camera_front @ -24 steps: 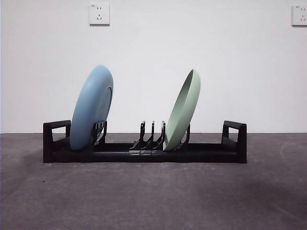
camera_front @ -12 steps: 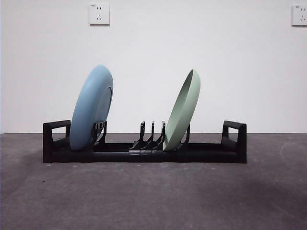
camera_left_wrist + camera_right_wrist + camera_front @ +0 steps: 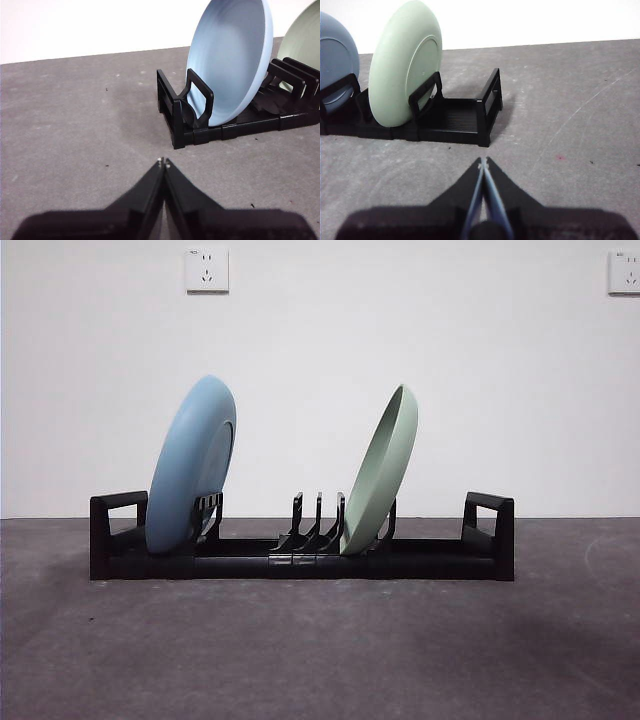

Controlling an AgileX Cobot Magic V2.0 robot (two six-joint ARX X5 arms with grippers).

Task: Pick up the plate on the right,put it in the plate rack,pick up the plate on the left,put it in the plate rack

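1. Long low black plastic plate rack (image 3: 300, 562) with upright curved prongs and a blocky loop handle at each end: sits flat on the grey matte tabletop (image 3: 320, 660), serving as the landmark here.
2. Round pale blue plate (image 3: 192, 466): stands on edge in the rack's slots next to one end handle, tilted, leaning against the prongs behind it; also seen in the left wrist view (image 3: 232, 60).
3. Round pale green plate (image 3: 381, 472): stands on edge nearer the rack's middle, tilted the same way, with several bare prongs between it and the blue one and an open stretch of rack toward the other end handle; seen from its underside in the right wrist view (image 3: 405, 62).
4. Left gripper (image 3: 163, 161): hovers over bare tabletop off the rack's blue-plate end, well apart from it, jaws pressed together, holding nothing.
5. Right gripper (image 3: 483, 161): hovers off the rack's opposite end, apart from it, jaws likewise together and empty.
6. Judged from this layout: both plates racked, task apparently complete.
7. Handling, as a judgement: stiff, smooth-surfaced plates, probably light plastic or melamine, likely slippery under hard jaws; brittle if ceramic.
8. Best hold: the thin upper rim, pinched across its thickness at the top, well clear of the prongs.
9. Lifting advice: straight up along the slot, since sideways pull risks tipping the light rack.
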